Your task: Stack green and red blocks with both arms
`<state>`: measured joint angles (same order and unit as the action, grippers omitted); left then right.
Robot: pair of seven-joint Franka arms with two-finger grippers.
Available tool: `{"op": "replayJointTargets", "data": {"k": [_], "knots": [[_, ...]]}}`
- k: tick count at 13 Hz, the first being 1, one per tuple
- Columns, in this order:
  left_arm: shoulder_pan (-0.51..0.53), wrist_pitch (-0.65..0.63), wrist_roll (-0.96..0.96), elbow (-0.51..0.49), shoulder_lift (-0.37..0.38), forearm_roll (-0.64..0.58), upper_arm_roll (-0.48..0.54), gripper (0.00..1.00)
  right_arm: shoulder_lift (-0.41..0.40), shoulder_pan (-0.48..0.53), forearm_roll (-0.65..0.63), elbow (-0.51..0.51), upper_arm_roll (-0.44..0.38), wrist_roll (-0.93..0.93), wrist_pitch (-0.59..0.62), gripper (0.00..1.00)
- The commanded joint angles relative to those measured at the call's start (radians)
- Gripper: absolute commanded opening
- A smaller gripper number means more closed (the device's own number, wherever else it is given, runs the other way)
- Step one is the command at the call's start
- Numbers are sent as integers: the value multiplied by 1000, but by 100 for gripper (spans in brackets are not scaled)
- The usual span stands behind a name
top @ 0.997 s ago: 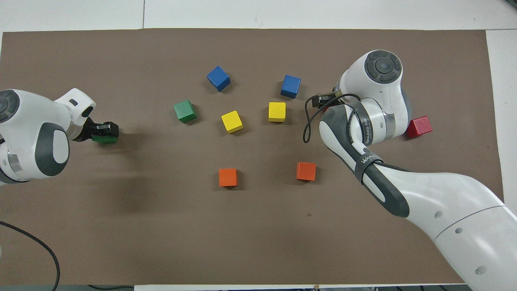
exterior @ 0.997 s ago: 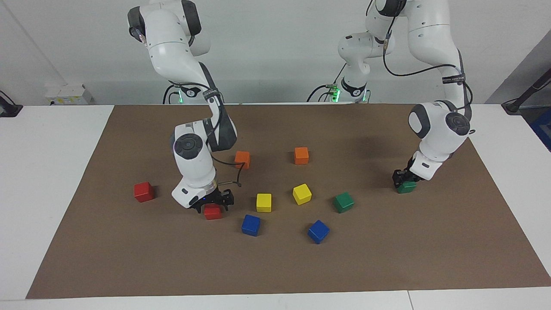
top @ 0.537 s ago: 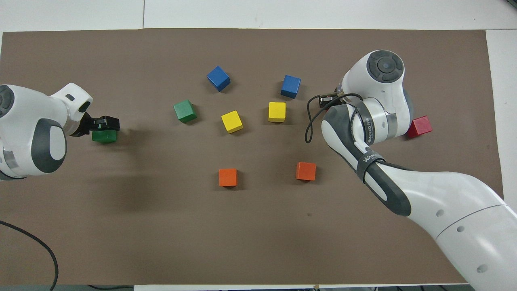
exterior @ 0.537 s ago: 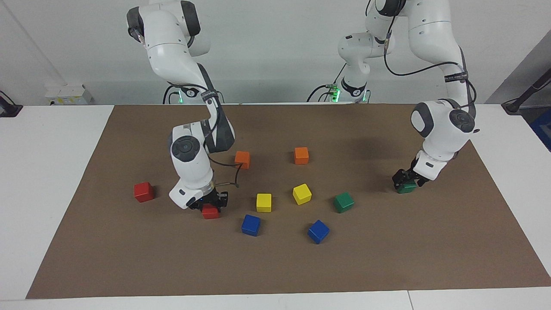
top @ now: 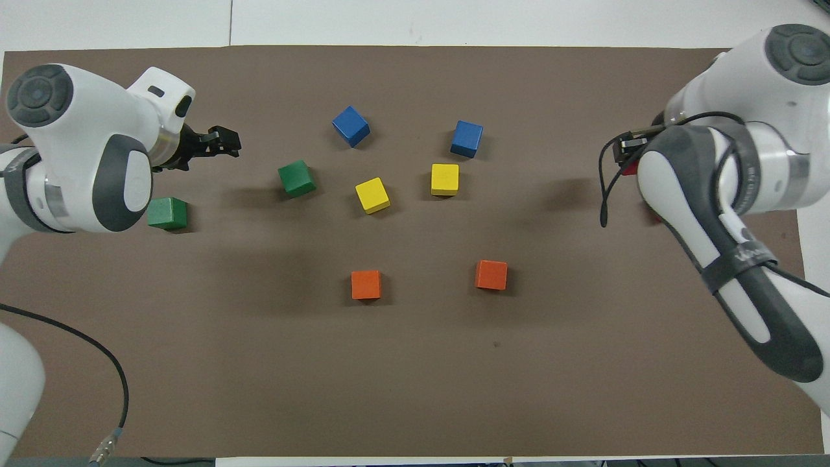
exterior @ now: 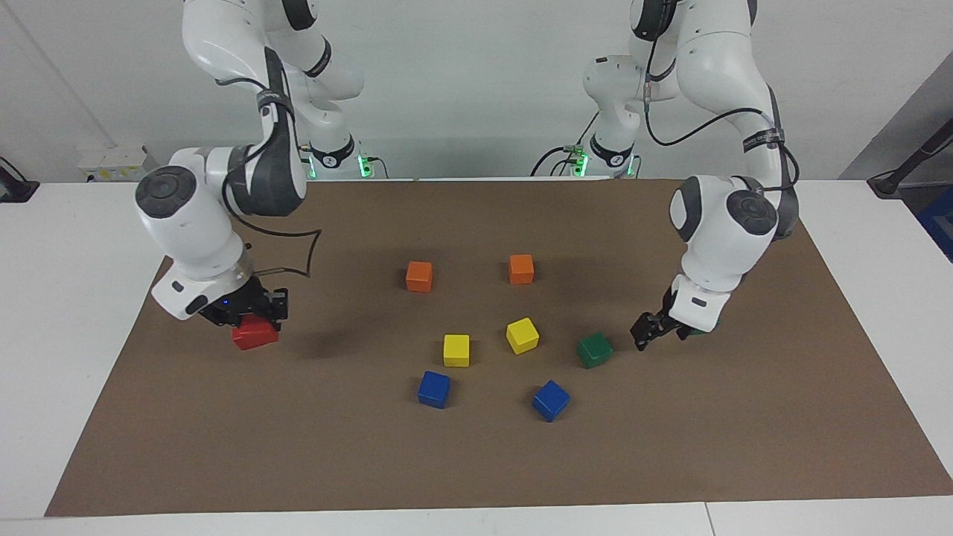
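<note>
The right hand [exterior: 249, 316] pinches a red block [exterior: 255, 333] and carries it toward the second red block, not yet above it. The left hand [exterior: 646, 331], fingers spread and empty, hovers between two green blocks [exterior: 595, 349] [top: 167, 213]; it probably grasps one next.

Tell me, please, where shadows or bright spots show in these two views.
Facing view: even light, with a soft shadow on the mat beside the red block. Overhead view: broad, diffuse shadows on the mat, one beside a green block and one by the right arm, whose white shell looks bright.
</note>
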<state>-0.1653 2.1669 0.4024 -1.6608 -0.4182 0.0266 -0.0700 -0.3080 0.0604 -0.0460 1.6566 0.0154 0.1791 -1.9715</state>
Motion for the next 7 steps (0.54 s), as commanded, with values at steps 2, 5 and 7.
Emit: {"op": "replayJointTargets", "data": {"k": [2,5,7], "knots": [[-82,-16,163,59,-62,-25,16,100,44,61,-18,104,15,143,-59,0],[-106,37,199,18,-62,-39,16,100,101,65,-18,268,15,152,-220,0],[-109,40,208,0,-60,-39,16,100,113,82,-18,319,15,170,-263,0]]}}
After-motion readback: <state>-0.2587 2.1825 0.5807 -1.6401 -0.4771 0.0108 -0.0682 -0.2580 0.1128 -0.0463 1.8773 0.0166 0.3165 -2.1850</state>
